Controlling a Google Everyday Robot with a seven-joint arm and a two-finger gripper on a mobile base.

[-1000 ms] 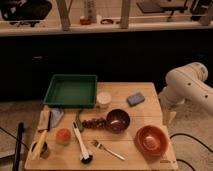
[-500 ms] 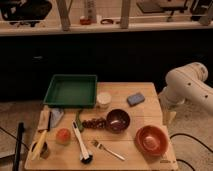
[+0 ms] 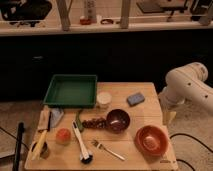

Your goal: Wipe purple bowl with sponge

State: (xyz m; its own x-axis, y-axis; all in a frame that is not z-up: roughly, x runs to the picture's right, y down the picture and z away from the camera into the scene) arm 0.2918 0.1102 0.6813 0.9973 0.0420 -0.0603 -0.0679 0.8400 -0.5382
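Observation:
The purple bowl (image 3: 118, 120) stands upright near the middle of the wooden table (image 3: 145, 111). The blue-grey sponge (image 3: 135, 98) lies flat on the table behind and to the right of the bowl. My white arm (image 3: 187, 89) is at the right, off the table's side. My gripper (image 3: 169, 118) hangs down beside the table's right edge, well clear of the sponge and the bowl, with nothing seen in it.
A green tray (image 3: 70, 91) stands at the back left, with a white cup (image 3: 104, 99) next to it. An orange bowl (image 3: 150, 140) is at the front right. Grapes (image 3: 94, 122), a fork (image 3: 108, 149), a brush (image 3: 82, 144) and an orange fruit (image 3: 63, 135) lie at the front left.

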